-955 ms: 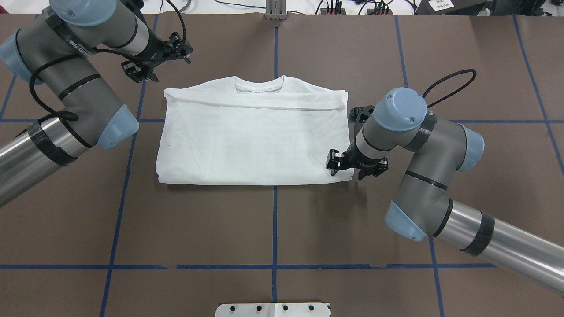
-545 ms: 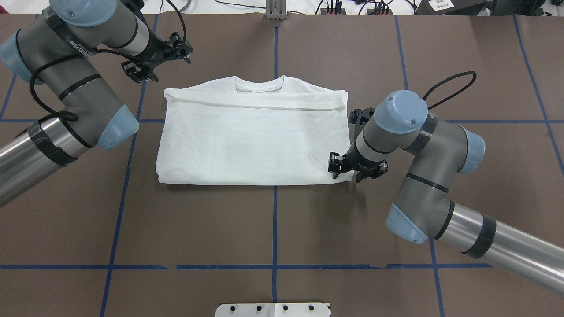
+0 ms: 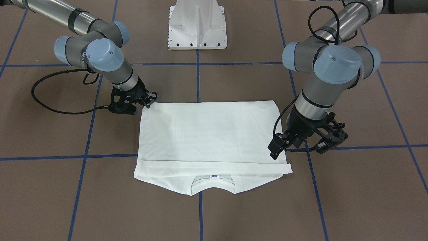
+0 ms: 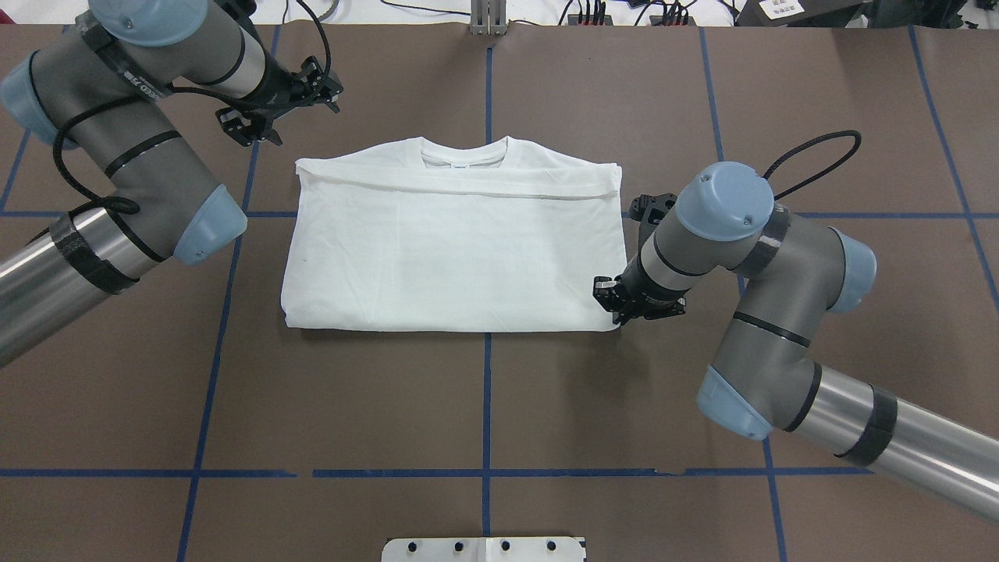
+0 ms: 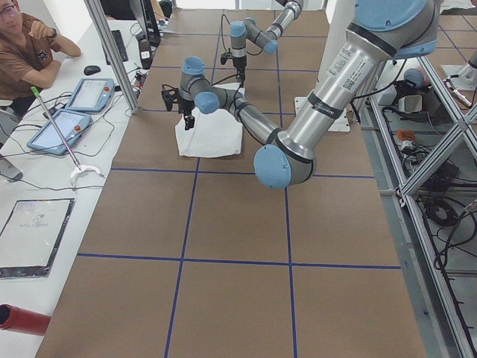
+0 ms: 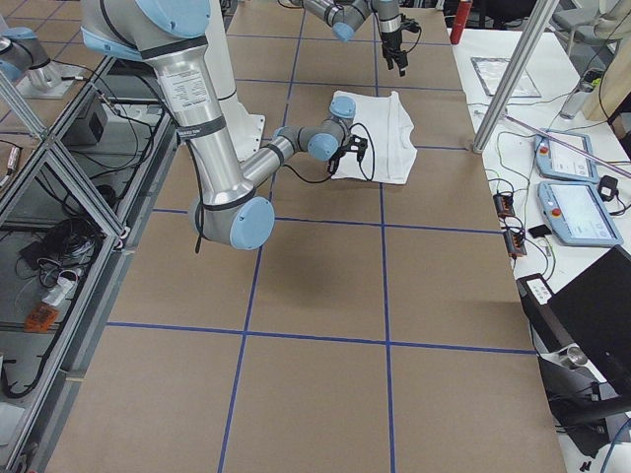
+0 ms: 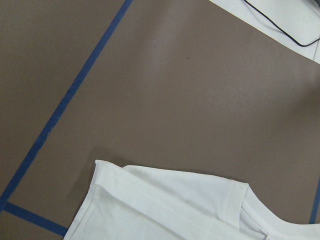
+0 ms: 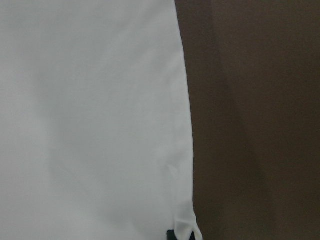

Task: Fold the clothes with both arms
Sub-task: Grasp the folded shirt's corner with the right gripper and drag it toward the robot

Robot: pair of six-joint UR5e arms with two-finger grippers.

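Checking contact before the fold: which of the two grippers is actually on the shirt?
The right gripper: it pinches the shirt's near right-hand corner. The left gripper hangs open above bare table beyond the collar end.

Light is bright and even, coming from above. Shadows are soft and pale: a thin dark band lies under the near edge of the shirt. The white cloth is nearly overexposed (creases hardly show). The right wrist view is blurred.
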